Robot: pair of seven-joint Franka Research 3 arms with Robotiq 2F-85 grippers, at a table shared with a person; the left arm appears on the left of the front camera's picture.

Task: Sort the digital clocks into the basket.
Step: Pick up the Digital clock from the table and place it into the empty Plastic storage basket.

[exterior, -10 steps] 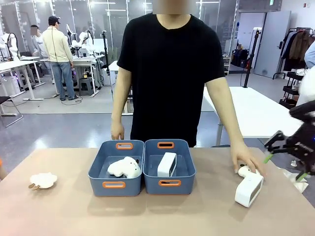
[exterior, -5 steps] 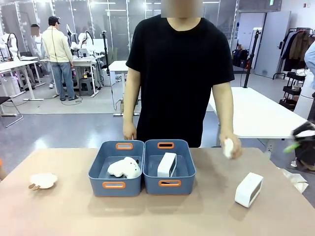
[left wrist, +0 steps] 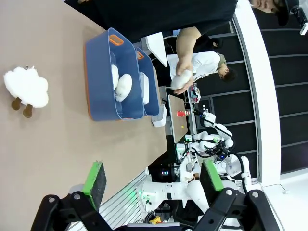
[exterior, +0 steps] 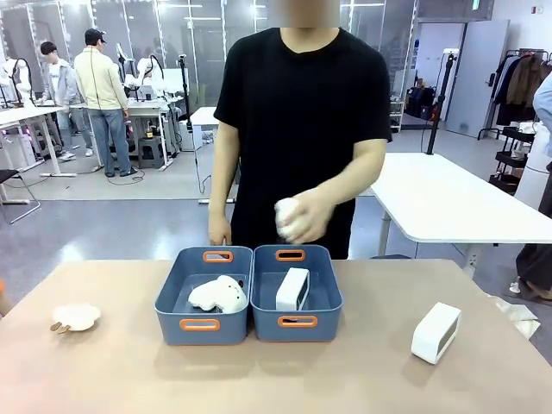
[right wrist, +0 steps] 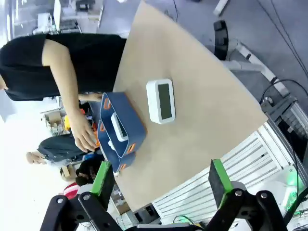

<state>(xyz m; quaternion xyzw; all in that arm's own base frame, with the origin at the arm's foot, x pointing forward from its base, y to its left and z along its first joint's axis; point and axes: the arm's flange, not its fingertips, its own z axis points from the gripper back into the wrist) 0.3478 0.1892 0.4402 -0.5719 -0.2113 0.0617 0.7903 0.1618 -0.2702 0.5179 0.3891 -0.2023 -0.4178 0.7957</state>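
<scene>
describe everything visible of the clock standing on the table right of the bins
The digital clock is a white rounded-rectangular block, plastic by its look, with a dark grey screen on one face. It stands upright on the tan table, right of the basket and apart from it, screen turned toward the robot's right. Only the table touches it.

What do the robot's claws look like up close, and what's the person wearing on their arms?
Both the left gripper and the right gripper are black, angular two-finger claws with round bolted joints. Each finger carries a flat bright-green pad. The person wears a black T-shirt whose short sleeves end above the elbows.
</scene>
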